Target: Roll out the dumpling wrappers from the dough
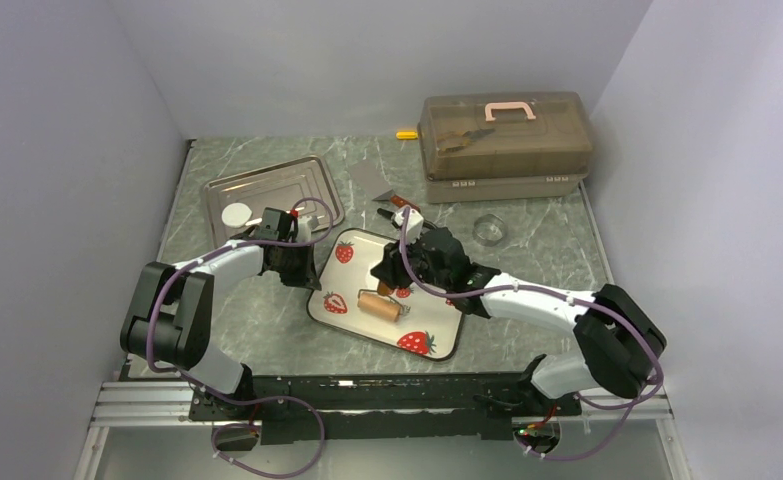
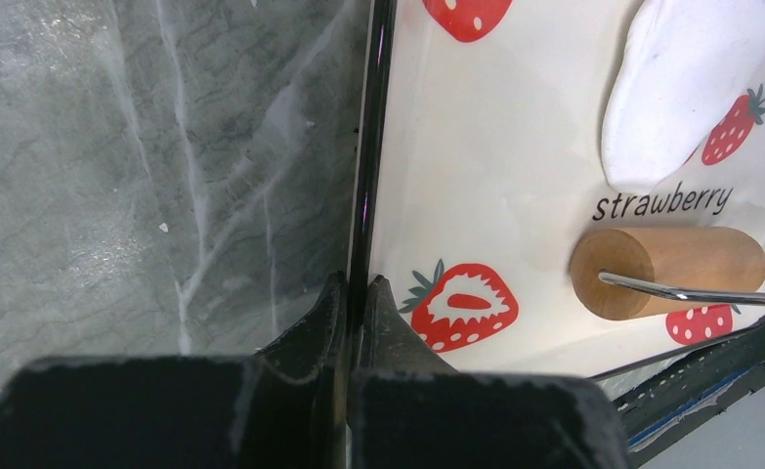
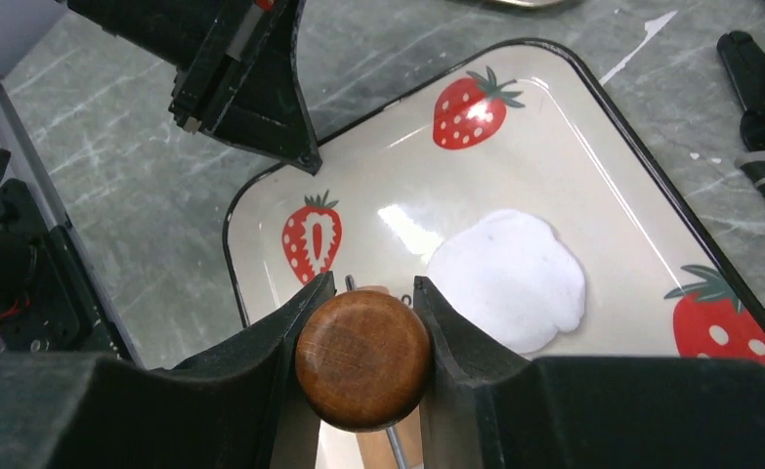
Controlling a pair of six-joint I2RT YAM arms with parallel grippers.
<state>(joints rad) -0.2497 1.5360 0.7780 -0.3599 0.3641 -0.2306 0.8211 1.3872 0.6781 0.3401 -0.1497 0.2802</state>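
Left gripper (image 2: 357,293) is pinched shut on the left rim of the strawberry plate (image 2: 495,137). The flattened dough (image 3: 510,278) lies on the plate just beyond the roller (image 2: 671,269), not touching it. Right gripper (image 3: 370,288) clamps the roller's wooden handle (image 3: 362,358), so I'd guess it pushes forward onto the dough.

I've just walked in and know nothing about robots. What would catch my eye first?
The cream strawberry plate at mid-table stands out, with a flattened white patch of dough lying on it. The right gripper is clamped on the handle of the brown wooden roller near the dough. The left gripper pinches the plate's left rim.
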